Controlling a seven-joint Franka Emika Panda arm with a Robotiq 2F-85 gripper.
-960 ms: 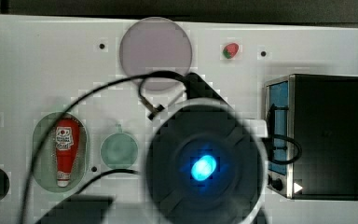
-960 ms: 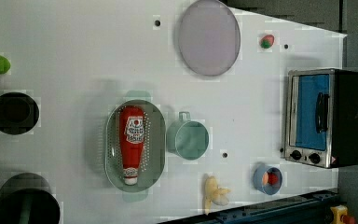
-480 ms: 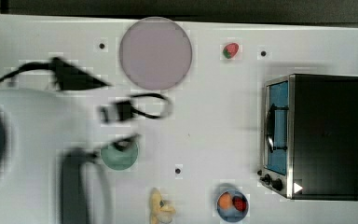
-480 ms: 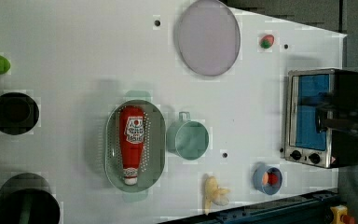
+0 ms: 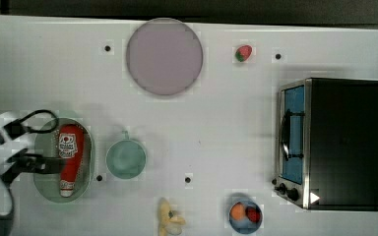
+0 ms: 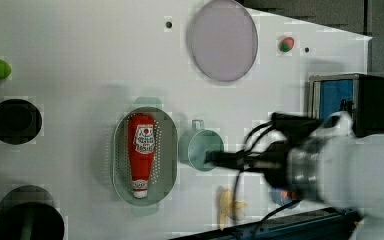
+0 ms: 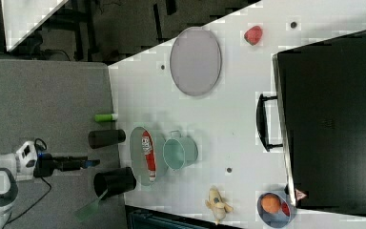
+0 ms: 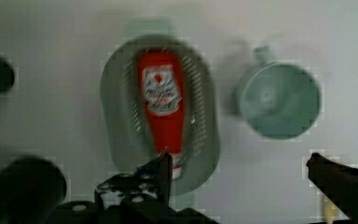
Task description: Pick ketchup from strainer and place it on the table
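The ketchup [image 5: 69,156], a red bottle with a white label, lies lengthwise in the pale green strainer [image 5: 47,189] on the white table [image 5: 216,123]. The left view shows the ketchup [image 6: 141,150] in the strainer [image 6: 167,167], and so does the right view, ketchup [image 7: 147,151] in strainer [image 7: 136,143]. My gripper [image 5: 44,164] hangs open over the strainer's left part in the top view. It holds nothing. From the wrist, the ketchup [image 8: 163,107] and strainer [image 8: 116,107] lie well below the gripper [image 8: 242,172], whose fingers [image 8: 164,167] stand wide apart.
A teal cup [image 5: 126,158] stands just beside the strainer. Further off are a greyish-purple plate [image 5: 164,56], a strawberry [image 5: 243,53], a toaster oven [image 5: 334,142], a yellow toy [image 5: 170,223] and a blue bowl of fruit [image 5: 245,216]. Black cups [image 6: 15,121] stand beyond the strainer.
In the top view the arm has swept from the middle of the table to the left, over the strainer. The ketchup and strainer have not moved. The fingers stay open.
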